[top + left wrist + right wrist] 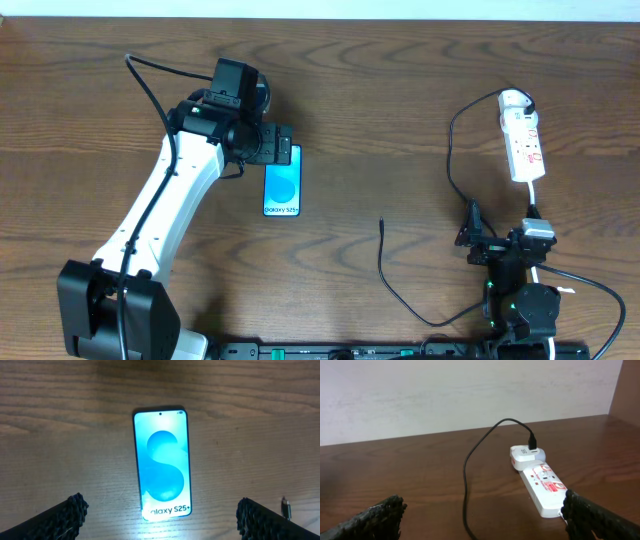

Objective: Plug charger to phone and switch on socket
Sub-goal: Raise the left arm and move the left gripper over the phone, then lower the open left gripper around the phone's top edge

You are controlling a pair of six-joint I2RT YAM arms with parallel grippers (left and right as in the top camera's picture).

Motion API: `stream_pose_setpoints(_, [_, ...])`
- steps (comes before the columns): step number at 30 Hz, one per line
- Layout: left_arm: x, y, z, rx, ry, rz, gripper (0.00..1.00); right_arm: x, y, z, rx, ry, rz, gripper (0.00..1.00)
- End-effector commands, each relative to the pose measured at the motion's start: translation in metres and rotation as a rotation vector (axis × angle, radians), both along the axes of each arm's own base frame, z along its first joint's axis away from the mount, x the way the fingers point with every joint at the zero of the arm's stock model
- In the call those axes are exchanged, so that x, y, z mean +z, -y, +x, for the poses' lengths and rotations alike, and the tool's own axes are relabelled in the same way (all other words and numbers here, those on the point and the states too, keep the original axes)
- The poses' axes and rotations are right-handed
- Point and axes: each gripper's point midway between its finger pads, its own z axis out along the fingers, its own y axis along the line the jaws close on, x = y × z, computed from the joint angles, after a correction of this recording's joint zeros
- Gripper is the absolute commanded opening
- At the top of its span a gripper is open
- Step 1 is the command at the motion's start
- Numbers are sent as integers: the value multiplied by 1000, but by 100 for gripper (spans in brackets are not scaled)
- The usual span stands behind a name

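Tabletop of dark wood below pale wall; left pincer over phone, right pincer near socket, both agape, empty.

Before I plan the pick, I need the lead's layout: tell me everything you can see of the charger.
The charger is a thin black cable lying slack on the wooden table. One end has a black plug pushed into a white adapter on the end of the power strip. It loops left, then runs forward and curls back to a small connector tip, free on the wood right of the phone.
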Motion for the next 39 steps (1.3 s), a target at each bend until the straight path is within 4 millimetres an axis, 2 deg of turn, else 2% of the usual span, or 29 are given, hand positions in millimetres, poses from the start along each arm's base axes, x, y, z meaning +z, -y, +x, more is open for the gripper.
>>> stream_pose_setpoints(1, [7,0,8,13,25,-1,98,0,-1,0,7,3,-13,99])
stream_pose_setpoints(4, [6,1,7,18,24,3,98,0,-1,0,7,3,-13,99])
stream_pose_setpoints(11, [3,0,2,46,52,176,98,0,-1,0,7,3,-13,99])
stream_pose_setpoints(16, [1,3,1,63,42,167,98,0,-1,0,7,3,-13,99])
stream_pose_setpoints(19, [-9,2,1,60,15,179,98,0,-1,0,7,3,-13,99])
stream_pose_setpoints(28, [-55,10,8,53,-77,186,98,0,-1,0,7,3,-13,99])
stream_pose_setpoints(35, [-57,21,9,48,-85,130,98,0,-1,0,7,3,-13,99])
stream_pose_setpoints(39, [-70,25,7,37,-120,123,98,0,-1,0,7,3,-13,99])
